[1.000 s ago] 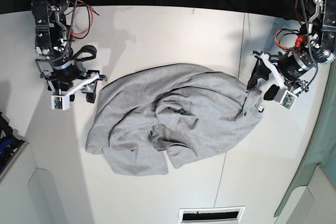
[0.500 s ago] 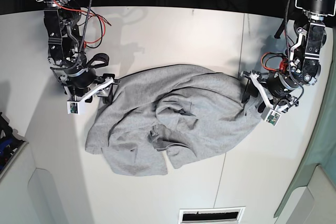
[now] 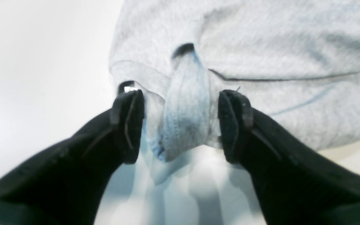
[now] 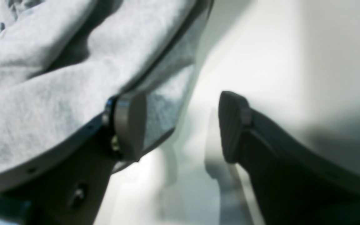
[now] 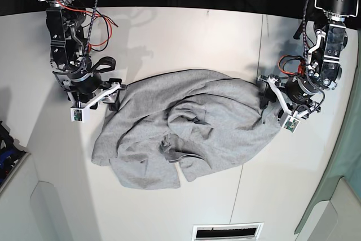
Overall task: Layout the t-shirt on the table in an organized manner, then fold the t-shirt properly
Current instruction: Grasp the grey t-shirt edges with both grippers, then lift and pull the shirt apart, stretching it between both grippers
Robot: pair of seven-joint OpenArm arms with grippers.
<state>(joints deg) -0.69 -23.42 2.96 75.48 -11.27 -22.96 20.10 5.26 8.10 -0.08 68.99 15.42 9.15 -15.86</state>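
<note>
Lying crumpled, soft heather-grey t-shirt (image 5: 186,125) (folds everywhere), smooth white table (image 5: 180,32)

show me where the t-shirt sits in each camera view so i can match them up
Base: the t-shirt lies crumpled mid-table, between the two arms.
Left wrist: it fills the top and right, a bunched fold of cloth between the open left gripper jaws.
Right wrist: it fills the upper left, its edge at the right gripper, one jaw against the cloth.
Shared landmark: the white table, bare beside the cloth in every view.
</note>
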